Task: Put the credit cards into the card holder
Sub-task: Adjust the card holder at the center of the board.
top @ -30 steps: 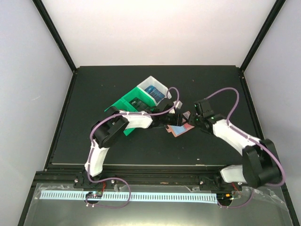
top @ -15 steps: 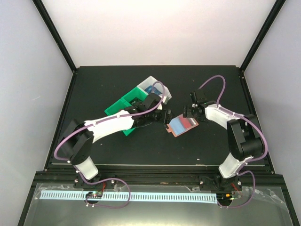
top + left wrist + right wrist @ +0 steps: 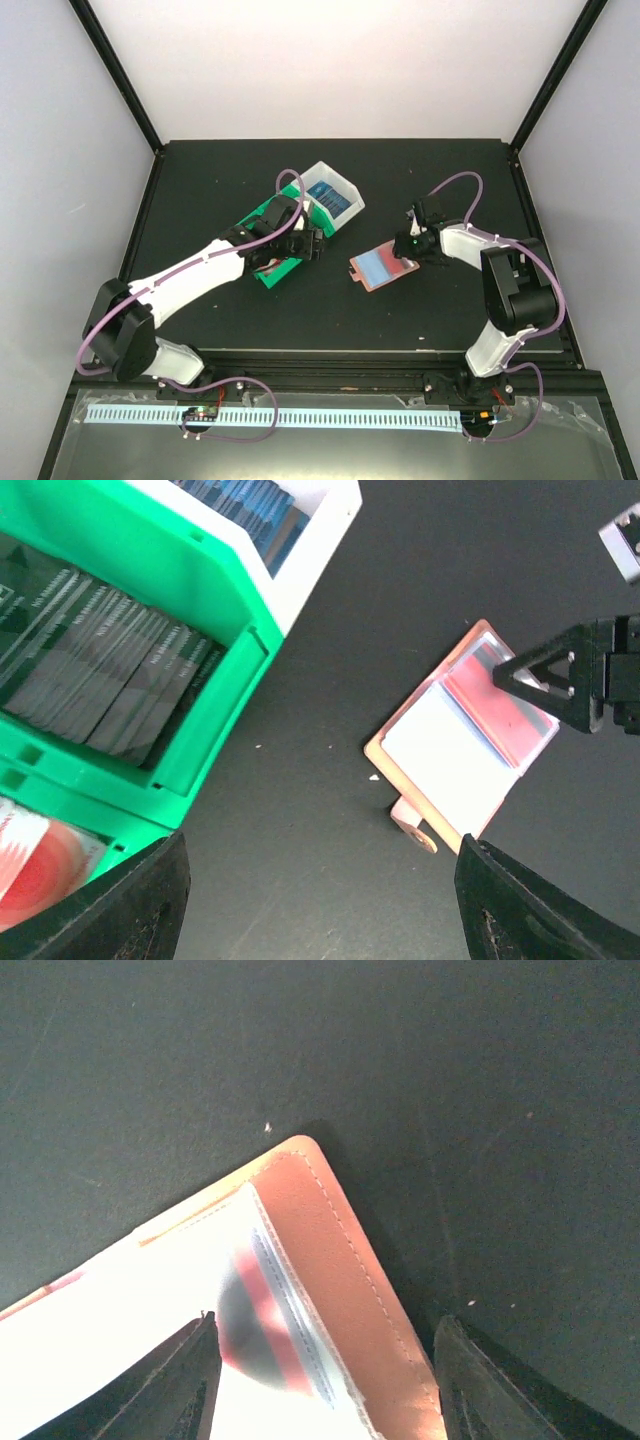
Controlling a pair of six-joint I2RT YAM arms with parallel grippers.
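Note:
The card holder lies open on the black table, salmon-brown with a pale blue pocket; it also shows in the left wrist view. A red-marked card shows inside one pocket. My right gripper is open, and its fingers straddle the holder's right corner. My left gripper is open and empty, above the table between the green bin and the holder. Dark cards fill the green bin, blue cards the white bin, and a white and red card lies in a lower compartment.
The green bin and the white bin stand joined, left of the holder. The left arm stretches across the green bin. Black frame rails border the table.
My left gripper has drawn back leftward from the card holder to the green bin's edge. My right gripper has stayed at the holder's right edge, shifting only slightly.

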